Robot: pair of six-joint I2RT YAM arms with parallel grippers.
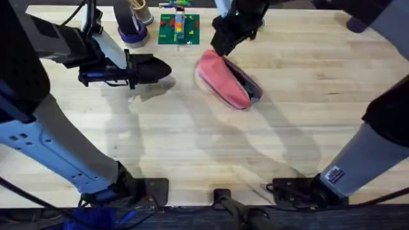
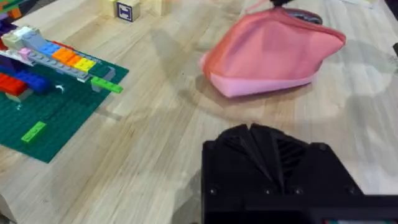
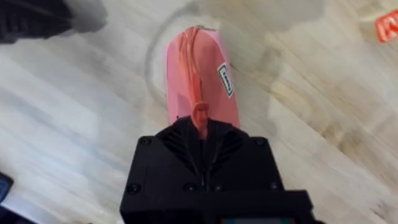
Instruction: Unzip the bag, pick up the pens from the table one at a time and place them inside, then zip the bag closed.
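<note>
Right tool point(image 3: 202, 134) pinches the zip pull point(image 3: 199, 116) on the bag point(image 3: 198, 71); left tool point(image 1: 150, 68) clenched, idle; zipping shut seems next.

A robotics lab: wooden table point(image 1: 192, 147), brick baseplate point(image 1: 179, 29), cabled arms.

bag point(image 1: 223, 82) mid-table point(image 1: 192, 147) | baseplate point(image 1: 179, 29) behind-left of it
</note>
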